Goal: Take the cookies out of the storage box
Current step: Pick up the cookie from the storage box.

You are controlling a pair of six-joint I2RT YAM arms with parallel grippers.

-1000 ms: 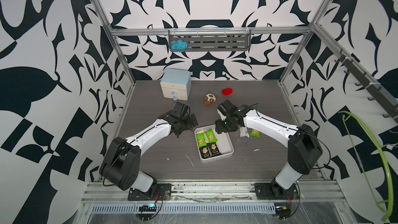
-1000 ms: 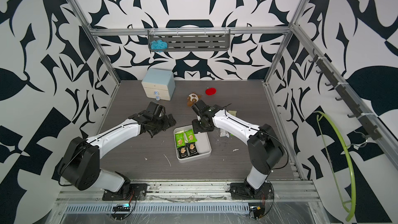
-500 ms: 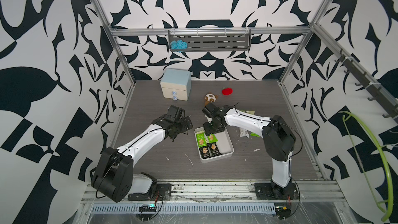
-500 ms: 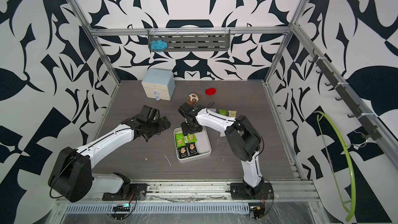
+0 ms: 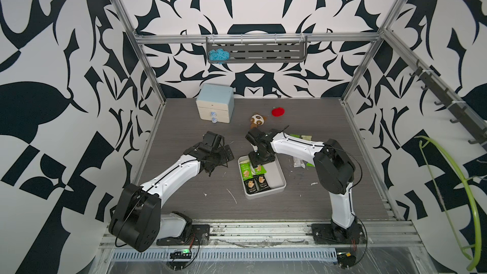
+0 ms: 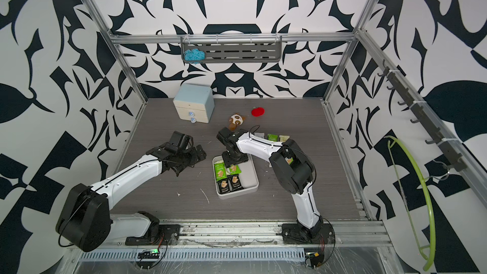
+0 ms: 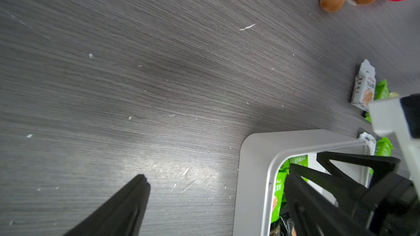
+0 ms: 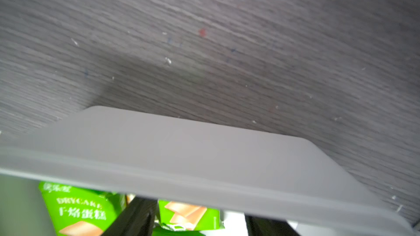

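Grey surface [image 5: 303, 206], storage box [image 5: 266, 195] in the middle. Several cookies [image 5: 253, 180] sit inside it, more lie just outside. Pick step: my right gripper [image 5: 259, 161] is down in the box, jaws apart astride a green packet [image 8: 188, 214]. Left gripper [image 5: 224, 156] is spread wide beside the box. Next, I think: pinch, lift clear of the wall.

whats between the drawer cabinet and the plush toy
Nothing: both top views show only bare grey tabletop between the two-drawer cabinet and the brown-and-white plush toy.
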